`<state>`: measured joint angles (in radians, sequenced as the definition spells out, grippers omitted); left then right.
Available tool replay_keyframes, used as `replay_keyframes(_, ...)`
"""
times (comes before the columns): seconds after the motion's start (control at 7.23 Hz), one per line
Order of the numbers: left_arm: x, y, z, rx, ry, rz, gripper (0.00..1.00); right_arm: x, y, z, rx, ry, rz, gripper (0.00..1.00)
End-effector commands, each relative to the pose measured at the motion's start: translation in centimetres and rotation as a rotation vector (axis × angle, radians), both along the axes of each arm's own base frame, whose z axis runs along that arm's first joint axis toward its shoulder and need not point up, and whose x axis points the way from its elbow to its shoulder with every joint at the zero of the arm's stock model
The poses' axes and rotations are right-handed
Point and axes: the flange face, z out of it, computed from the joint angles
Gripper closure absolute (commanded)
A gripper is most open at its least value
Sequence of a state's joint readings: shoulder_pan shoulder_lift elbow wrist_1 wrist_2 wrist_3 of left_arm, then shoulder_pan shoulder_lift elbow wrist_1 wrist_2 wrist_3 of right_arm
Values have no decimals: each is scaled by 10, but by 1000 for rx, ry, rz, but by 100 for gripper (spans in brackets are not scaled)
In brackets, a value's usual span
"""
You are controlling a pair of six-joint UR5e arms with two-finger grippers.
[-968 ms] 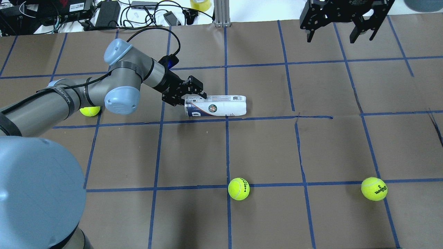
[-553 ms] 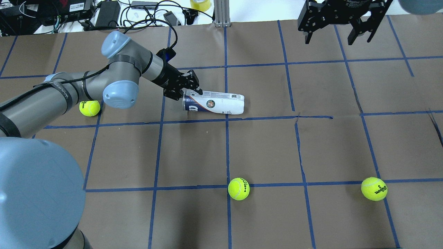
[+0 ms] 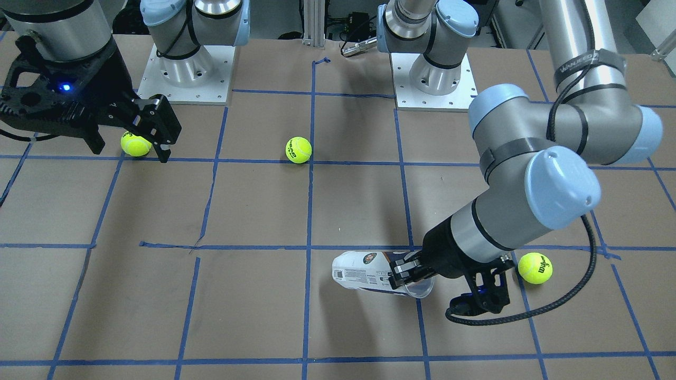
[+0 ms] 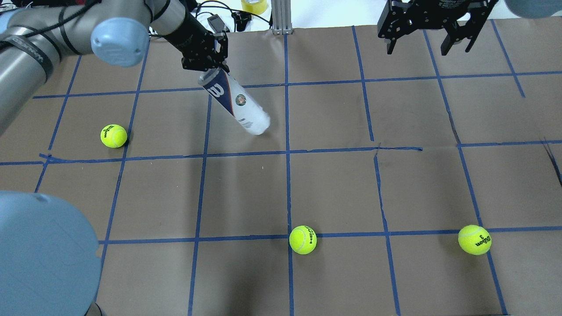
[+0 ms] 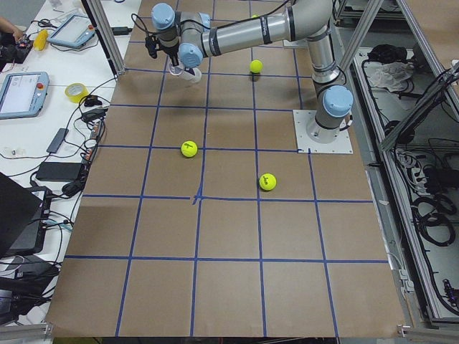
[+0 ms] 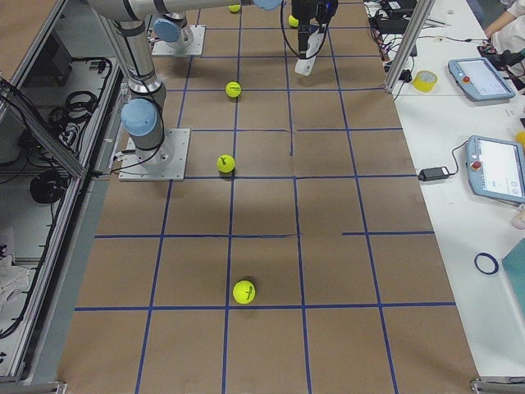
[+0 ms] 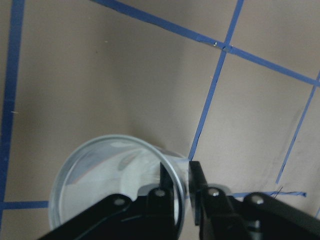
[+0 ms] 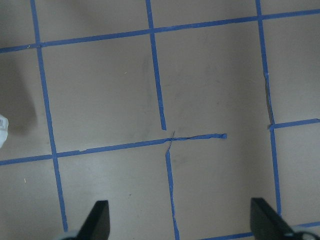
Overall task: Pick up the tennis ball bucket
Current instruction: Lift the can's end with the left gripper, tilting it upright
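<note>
Lifting looks nearly done. The left end effector (image 4: pixel 210 65) is pinched tight on the rim of the tennis ball bucket (image 4: pixel 239 105), one finger inside the open mouth and one outside. The bucket hangs from it on a slant. Its open top is up at the end effector and its closed bottom is lower, pointing toward the middle of the desk (image 4: pixel 333 188). It is near the far edge of the desk, on the robot's left half. I think the bottom is off the desk, but I cannot be sure. What may be left is raising it a bit more. The right end effector (image 4: pixel 419 46) is spread wide by the far edge, holding nothing.
</note>
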<state>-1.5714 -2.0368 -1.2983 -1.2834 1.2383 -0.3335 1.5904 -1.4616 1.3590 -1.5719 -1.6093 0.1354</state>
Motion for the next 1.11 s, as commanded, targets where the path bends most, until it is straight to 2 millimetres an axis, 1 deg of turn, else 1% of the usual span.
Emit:
replay_keyframes(0.0,-35,6,46,-121,-297,-78,100,-5,-2,0,-4,0,-7,0)
replay_keyframes(0.14,-69,10,38,-223,-464,-207,100,-4,-1,0,-1,0,-4,0)
replay_keyframes(0.28,-85,13,29,-286,-491,-271,100,-4,0,-2,7,0,-7,0)
replay_keyframes(0.55,-92,24,-15,-337,-474,-282,100,-4,-1,-4,8,1,5,0)
replay_keyframes(0.83,-98,29,-26,-331,-425,-299,100,-5,0,-7,23,1,2,0)
replay_keyframes(0.97,-103,31,-26,-324,-385,-307,88,-6,0,-6,21,1,1,0)
